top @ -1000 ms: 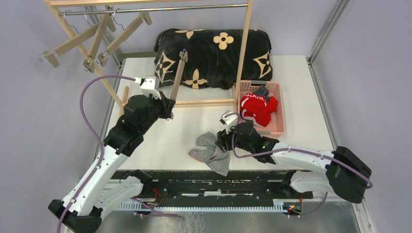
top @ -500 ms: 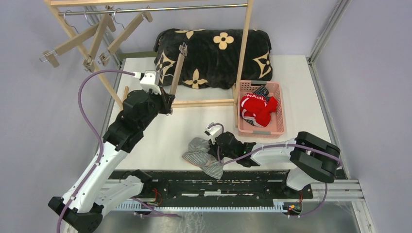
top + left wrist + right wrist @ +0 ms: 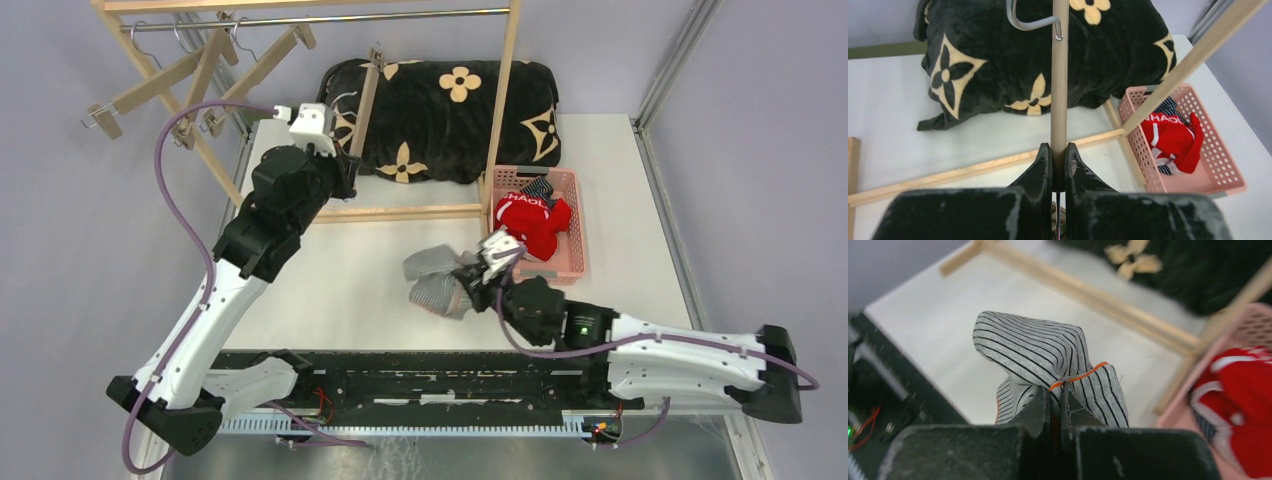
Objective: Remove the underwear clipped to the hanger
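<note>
Left jaws: closed on the wooden hanger [image 3: 1059,90]. Right jaws: closed on the grey striped underwear [image 3: 1033,347], held above the table [image 3: 340,270], near the pink basket [image 3: 580,235].

Pinstriped underwear [image 3: 430,288] bunched, lifted, red underwear [image 3: 530,226] crumpled

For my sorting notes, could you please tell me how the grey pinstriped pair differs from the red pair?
The grey pinstriped pair is pinched in the right gripper; the red pair lies in the pink basket. The grey one is thinly striped; the red one is solid red with white lettering. Both are crumpled cloth.
</note>
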### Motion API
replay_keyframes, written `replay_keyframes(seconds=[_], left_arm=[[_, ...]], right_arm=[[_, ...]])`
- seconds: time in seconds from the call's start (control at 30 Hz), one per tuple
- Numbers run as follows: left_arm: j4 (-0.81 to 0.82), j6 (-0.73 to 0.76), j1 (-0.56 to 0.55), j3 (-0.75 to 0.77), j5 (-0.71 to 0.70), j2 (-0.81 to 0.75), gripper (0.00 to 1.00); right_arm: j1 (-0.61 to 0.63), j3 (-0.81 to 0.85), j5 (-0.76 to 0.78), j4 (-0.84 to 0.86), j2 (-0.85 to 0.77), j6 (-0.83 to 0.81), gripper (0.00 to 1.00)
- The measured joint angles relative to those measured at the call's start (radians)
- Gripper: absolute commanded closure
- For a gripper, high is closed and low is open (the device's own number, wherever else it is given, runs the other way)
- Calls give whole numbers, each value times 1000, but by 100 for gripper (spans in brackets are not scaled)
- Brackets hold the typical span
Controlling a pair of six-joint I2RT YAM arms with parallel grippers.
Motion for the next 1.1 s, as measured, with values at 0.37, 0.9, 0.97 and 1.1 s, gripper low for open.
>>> replay_keyframes(seconds=[0.37, 0.9, 0.97, 1.1], left_arm=[[-54, 64, 3, 278, -63, 241, 97], [-48, 74, 31, 404, -110, 274, 97], [-31, 75, 34, 402, -121, 274, 97], [4, 74, 40, 393, -131, 270, 97]], right_arm=[[-96, 50, 503, 67, -158, -309, 99], [-650, 96, 369, 76, 255, -254, 99], [-662, 88, 346, 77, 277, -232, 99], [-667, 79, 312, 84, 300, -200, 99]])
